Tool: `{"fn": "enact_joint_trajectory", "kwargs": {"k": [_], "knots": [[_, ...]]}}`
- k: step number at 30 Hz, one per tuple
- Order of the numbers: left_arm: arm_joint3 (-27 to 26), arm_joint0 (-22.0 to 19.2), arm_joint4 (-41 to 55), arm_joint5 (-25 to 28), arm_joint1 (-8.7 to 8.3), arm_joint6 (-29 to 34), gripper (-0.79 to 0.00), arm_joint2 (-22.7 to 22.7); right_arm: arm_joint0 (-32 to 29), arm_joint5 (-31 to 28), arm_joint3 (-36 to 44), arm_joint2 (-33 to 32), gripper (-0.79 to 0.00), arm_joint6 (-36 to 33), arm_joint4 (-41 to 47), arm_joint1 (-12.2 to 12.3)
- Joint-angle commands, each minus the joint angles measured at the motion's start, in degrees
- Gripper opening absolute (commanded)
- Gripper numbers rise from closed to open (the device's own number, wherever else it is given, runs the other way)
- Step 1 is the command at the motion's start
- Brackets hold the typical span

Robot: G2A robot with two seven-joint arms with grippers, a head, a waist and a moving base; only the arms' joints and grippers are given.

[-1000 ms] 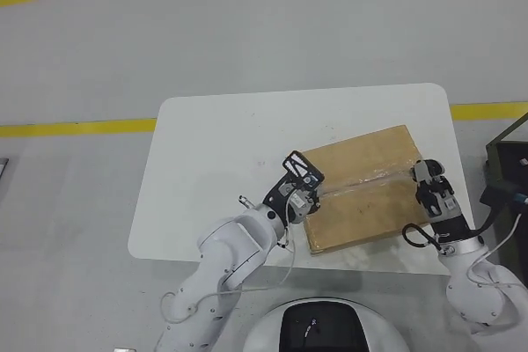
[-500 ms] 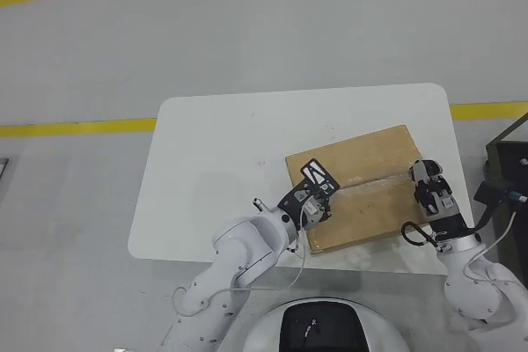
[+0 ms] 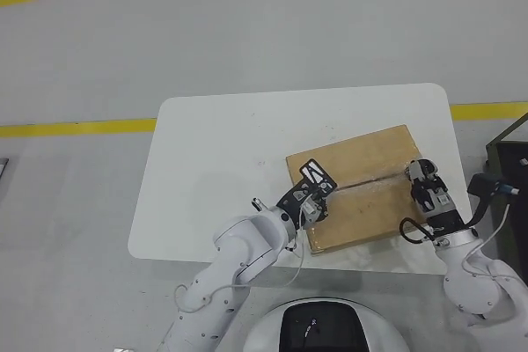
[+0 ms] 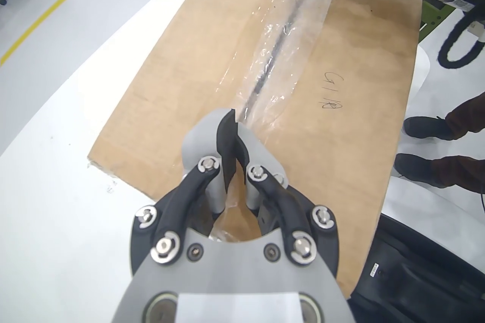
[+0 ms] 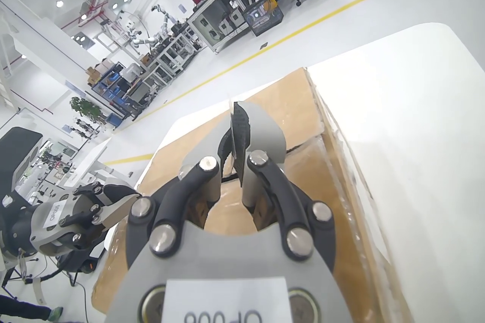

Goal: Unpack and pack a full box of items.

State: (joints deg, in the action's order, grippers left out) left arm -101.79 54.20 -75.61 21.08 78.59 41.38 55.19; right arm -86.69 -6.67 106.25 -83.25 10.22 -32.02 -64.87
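At one end of the box (image 3: 363, 157) seam the left gripper (image 4: 232, 117) is pressed together, its catch unclear; at the other, the right gripper (image 5: 237, 109) pinches lifted clear tape (image 4: 291, 14).

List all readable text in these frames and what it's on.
"G1", then strokes I cannot make out: handwritten on the cardboard box.
Label on the right gripper: upside down and cut off by the frame edge, not readable in full.
Label on the left gripper: too small to read.
Clear tape: no text.
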Motion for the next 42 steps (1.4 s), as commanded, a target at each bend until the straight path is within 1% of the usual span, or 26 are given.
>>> {"fn": "enact_joint_trajectory", "kwargs": {"k": [1, 3, 7, 13, 14, 16, 17, 18, 19, 23, 27, 33, 38, 40, 42], "knots": [[0.13, -0.16, 0.06, -0.2, 0.03, 0.22, -0.776, 0.01, -0.4, 0.3, 0.63, -0.38, -0.551, -0.41, 0.03, -0.05], [0.22, -0.24, 0.3, -0.34, 0.06, 0.31, -0.773, -0.02, -1.01, 0.59, 1.5, -1.17, -0.551, -1.06, 0.3, -0.07], [0.42, -0.47, 0.57, 0.03, 0.1, 0.66, -0.767, -0.19, -2.6, 1.69, 3.85, -4.05, -0.505, -2.51, 1.94, -0.03], [1.01, -0.83, 0.99, 0.33, 0.18, 0.82, -0.757, -0.52, -4.52, 5.06, 6.77, -9.86, -0.536, -3.76, 4.59, -0.02], [1.07, -0.92, 1.05, 0.32, 0.2, 0.84, -0.745, -0.55, -4.72, 4.89, 7.28, -10.71, -0.533, -3.82, 5.33, -0.04], [1.07, -1.04, 1.21, 0.44, 0.23, 0.78, -0.677, -0.64, -5.13, 4.7, 7.99, -12.4, -0.56, -3.88, 7.28, -0.1], [1.02, -1.12, 1.25, 0.52, 0.24, 0.8, -0.526, -0.66, -5.36, 4.48, 8.37, -13.11, -0.628, -3.88, 8.42, -0.15], [0.93, -1.14, 1.39, 0.51, 0.24, 0.81, -0.342, -0.63, -5.62, 4.25, 8.69, -13.83, -0.699, -3.95, 9.64, -0.2], [0.77, -1.17, 1.47, 0.52, 0.24, 0.85, 0.0, -0.59, -5.77, 3.9, 8.91, -14.54, -0.785, -4.12, 10.82, -0.24], [-0.32, -1.01, 2.03, 0.51, 0.17, 0.9, 0.0, -0.05, -6.17, 1.69, 9.71, -16.75, -0.785, -5.96, 15.91, -0.36], [-2.9, -0.37, 2.66, 0.41, -0.05, 0.6, 0.0, 1.32, -6.69, -0.83, 10.3, -17.57, -0.785, -8.0, 19.11, -0.49], [-7.66, 1.95, 3.97, -0.79, -0.71, -0.09, 0.0, 5.63, -7.07, -5.31, 11.18, -16.83, -0.785, -10.05, 22.65, -0.76], [-11.63, 5.22, 3.39, -3.11, -1.49, -0.62, 0.0, 10.9, -6.37, -9.11, 12.24, -13.91, -0.785, -16.32, 20.84, -0.65], [-13.04, 6.72, 2.3, -4.25, -1.8, -0.98, 0.0, 12.99, -5.82, -9.68, 12.92, -12.0, -0.785, -19.1, 16.9, -0.55], [-14.14, 8.07, 0.35, -5.76, -2.11, -1.51, 0.0, 15.19, -5.04, -10.31, 13.6, -8.63, -0.785, -19.79, 13.85, -0.68]]}}
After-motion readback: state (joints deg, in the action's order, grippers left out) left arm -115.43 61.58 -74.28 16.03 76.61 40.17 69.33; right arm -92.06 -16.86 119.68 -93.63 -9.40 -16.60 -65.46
